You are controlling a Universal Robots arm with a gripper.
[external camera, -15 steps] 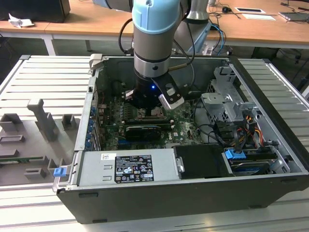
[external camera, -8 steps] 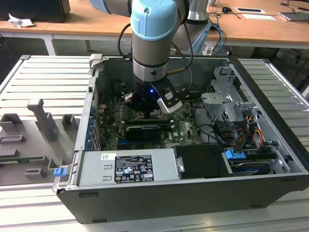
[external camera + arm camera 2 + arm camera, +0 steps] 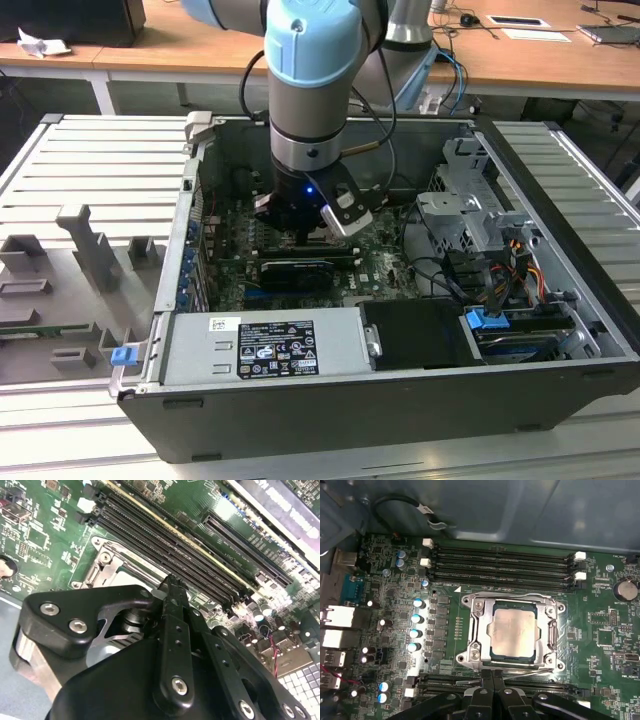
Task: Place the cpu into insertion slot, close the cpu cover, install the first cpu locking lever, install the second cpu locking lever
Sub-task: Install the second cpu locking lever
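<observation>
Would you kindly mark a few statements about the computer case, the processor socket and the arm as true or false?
1. The chip lies in the socket with the metal cover down around it. True.
2. The end effector hangs over the grey tray outside the case. False: it is down inside the open computer case, right beside the socket.
3. The long black memory slots are all filled with modules. False: they look empty.
4. The circuit board around the socket is green. True.
5. The end effector holds the chip. False: the fingers are together with nothing between them.
</observation>
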